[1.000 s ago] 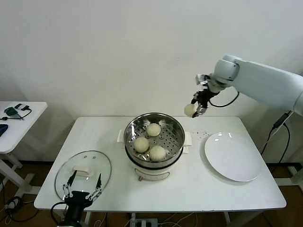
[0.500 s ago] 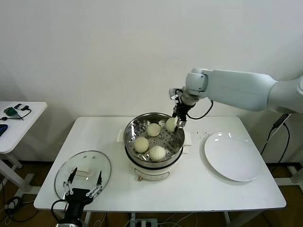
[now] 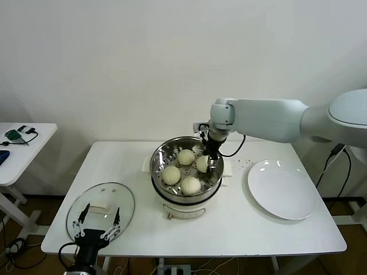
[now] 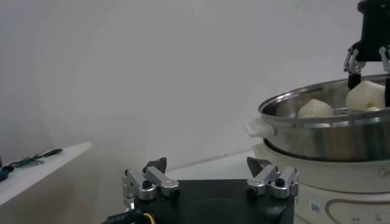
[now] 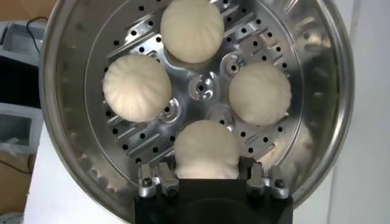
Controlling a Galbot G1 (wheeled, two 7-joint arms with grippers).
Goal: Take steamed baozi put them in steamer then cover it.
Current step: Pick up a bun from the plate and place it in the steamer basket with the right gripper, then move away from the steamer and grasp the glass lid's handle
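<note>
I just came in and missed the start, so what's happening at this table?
The right gripper is down inside the steamer, shut on the fourth baozi at the perforated tray. The other three buns already sit on that tray. The plate lies on the robot's right side of the table. The cover lies flat on the table near the left corner, with the left gripper open just in front of it, so the covering is not yet done.

Bright, even light; glare on steamer [image 5: 329, 122] steel.
</note>
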